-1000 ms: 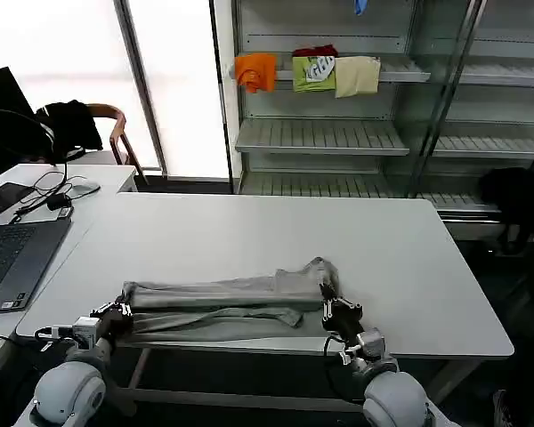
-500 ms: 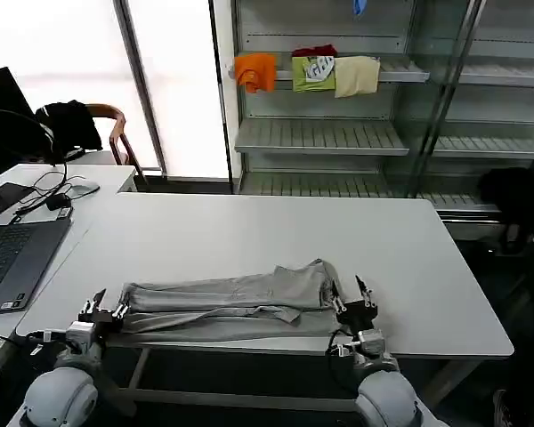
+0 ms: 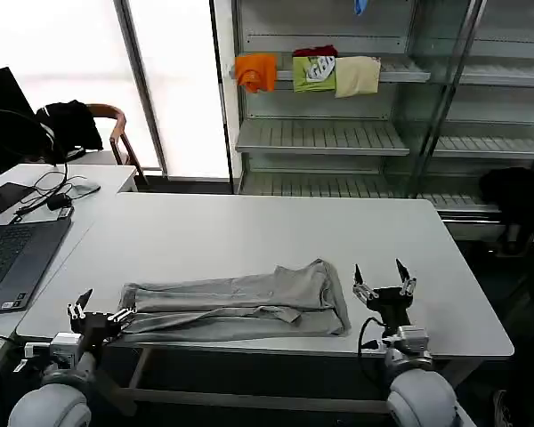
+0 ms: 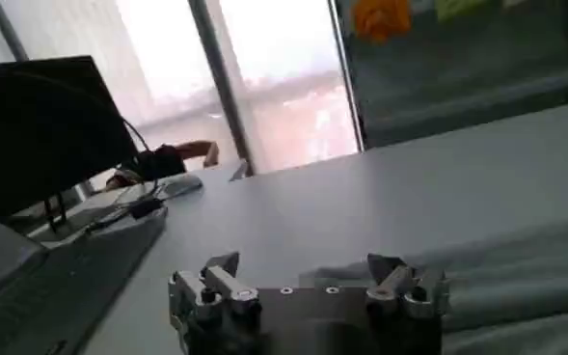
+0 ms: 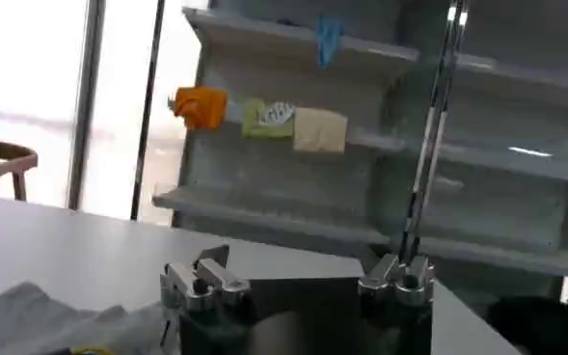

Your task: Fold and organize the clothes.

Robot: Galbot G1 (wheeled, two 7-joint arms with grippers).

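Left gripper [image 3: 96, 313] hovered at the counter's [image 3: 249, 231] near edge, fingers spread apart, touching nothing, just at nine o'clock of the shirt [image 3: 240, 304]. That grey shirt lay folded into a long band along the near edge. At three o'clock of it, the right gripper [image 3: 383, 286] stood clear, fingers likewise spread wide.

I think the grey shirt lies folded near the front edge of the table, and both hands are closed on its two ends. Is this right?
Not quite. The grey shirt does lie folded near the table's front edge, but the head view shows both hands open and off the cloth: the left hand just beyond its left end, the right hand beyond its right end.
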